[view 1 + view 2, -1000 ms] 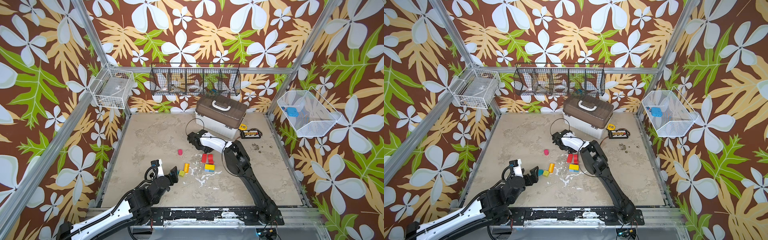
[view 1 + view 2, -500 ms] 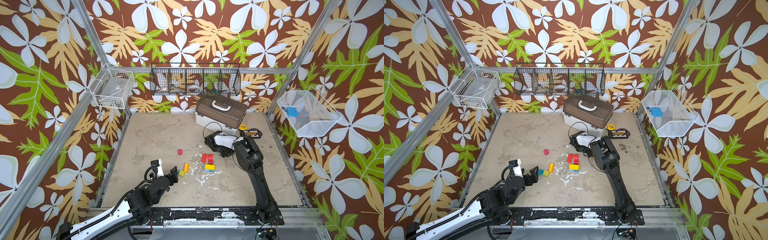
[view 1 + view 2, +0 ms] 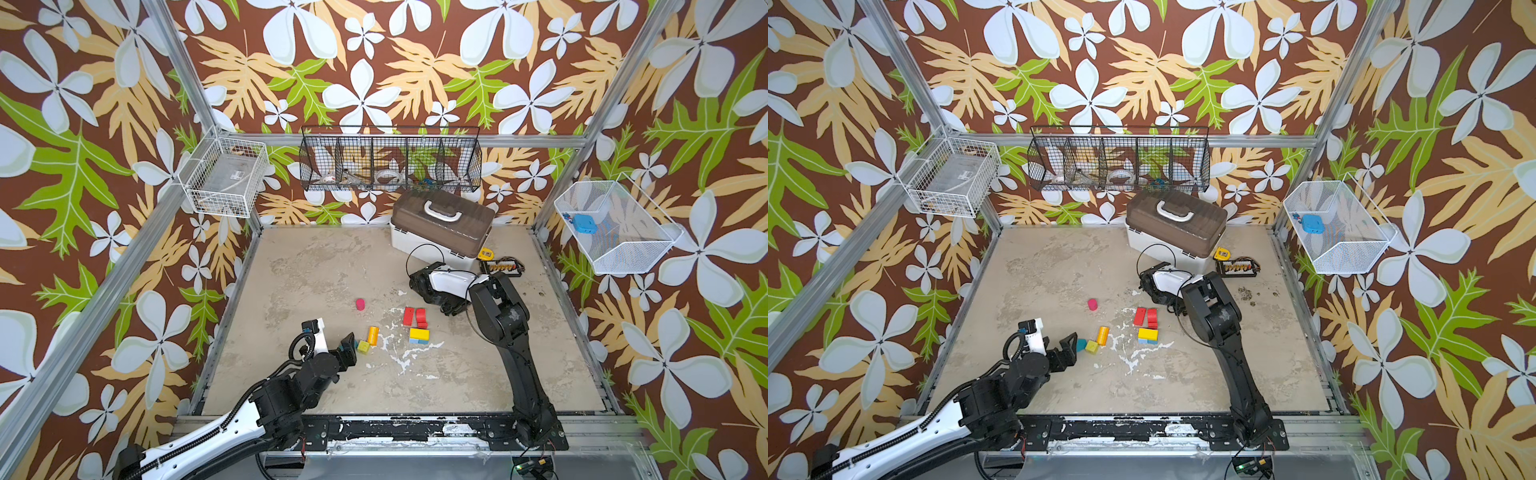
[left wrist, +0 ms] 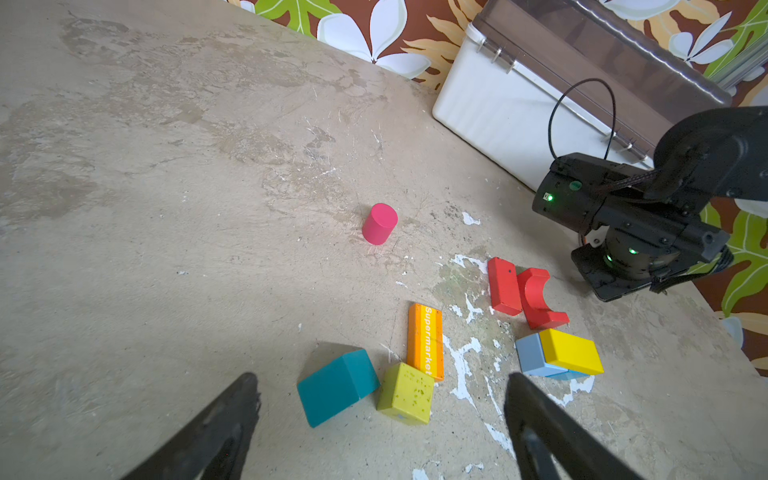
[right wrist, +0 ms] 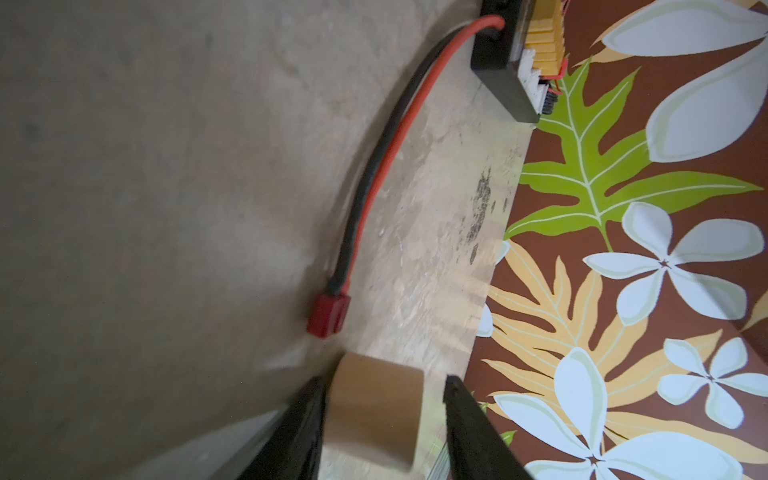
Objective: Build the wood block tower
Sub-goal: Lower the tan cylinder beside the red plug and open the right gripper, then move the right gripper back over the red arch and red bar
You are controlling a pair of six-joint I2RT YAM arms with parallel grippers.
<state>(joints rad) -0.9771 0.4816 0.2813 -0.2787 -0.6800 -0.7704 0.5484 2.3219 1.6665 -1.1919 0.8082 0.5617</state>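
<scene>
Blocks (image 3: 408, 316) lie scattered flat, no tower yet; only the yellow wooden brick (image 4: 571, 351) rests on a pale blue block (image 4: 530, 353), probably my base. My left gripper (image 4: 381, 378) is spread wide, I judge to take the teal roof-shaped block (image 4: 336, 388) or yellow-green cube (image 4: 405, 392) lying just ahead between its fingers. My right gripper (image 5: 385, 380) is parted around a bare wood cylinder (image 5: 374, 415): one finger touches, the other stands clear.
</scene>
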